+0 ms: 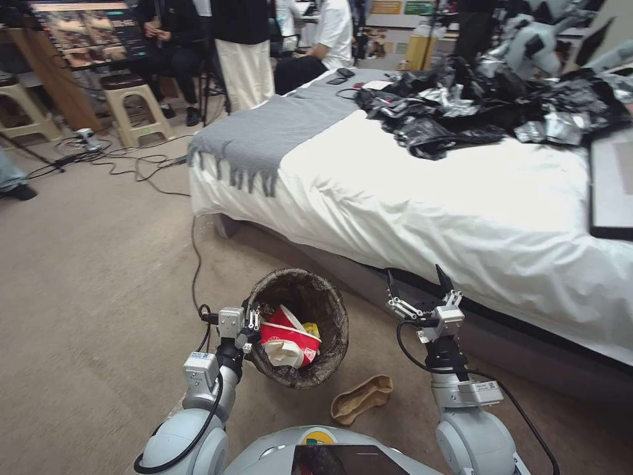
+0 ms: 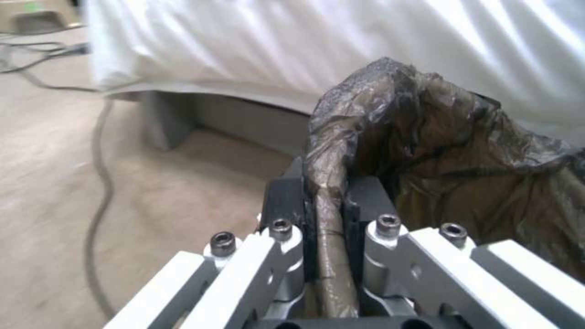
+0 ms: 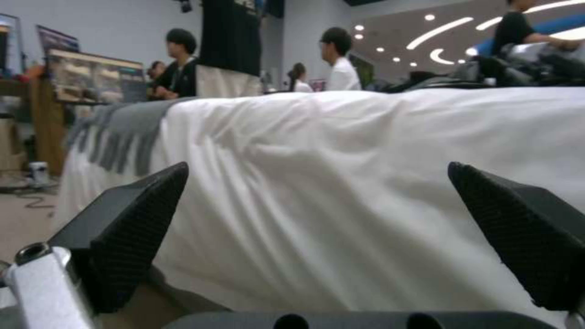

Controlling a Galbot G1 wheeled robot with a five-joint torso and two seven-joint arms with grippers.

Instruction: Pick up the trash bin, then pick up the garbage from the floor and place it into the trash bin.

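Observation:
The trash bin (image 1: 310,297), round and lined with a dark brown bag, sits just in front of me beside the bed. Inside it lie a red-and-white carton (image 1: 290,336) and a yellow scrap (image 1: 312,328). My left gripper (image 1: 253,328) is shut on the bin's near-left rim; in the left wrist view its black fingers (image 2: 286,201) pinch the bag-covered rim (image 2: 329,201) of the bin (image 2: 457,151). A tan flat paper piece of garbage (image 1: 361,398) lies on the floor between my arms. My right gripper (image 1: 417,284) is open and empty, facing the bed's side, its fingertips (image 3: 131,214) spread wide.
The bed (image 1: 422,198) with its white sheet stands close ahead and to the right, with a grey blanket (image 1: 264,135) and glossy black plastic sheets (image 1: 475,105) on top. A black cable (image 1: 195,264) runs across the carpet on the left. Stools (image 1: 135,99) and people stand beyond.

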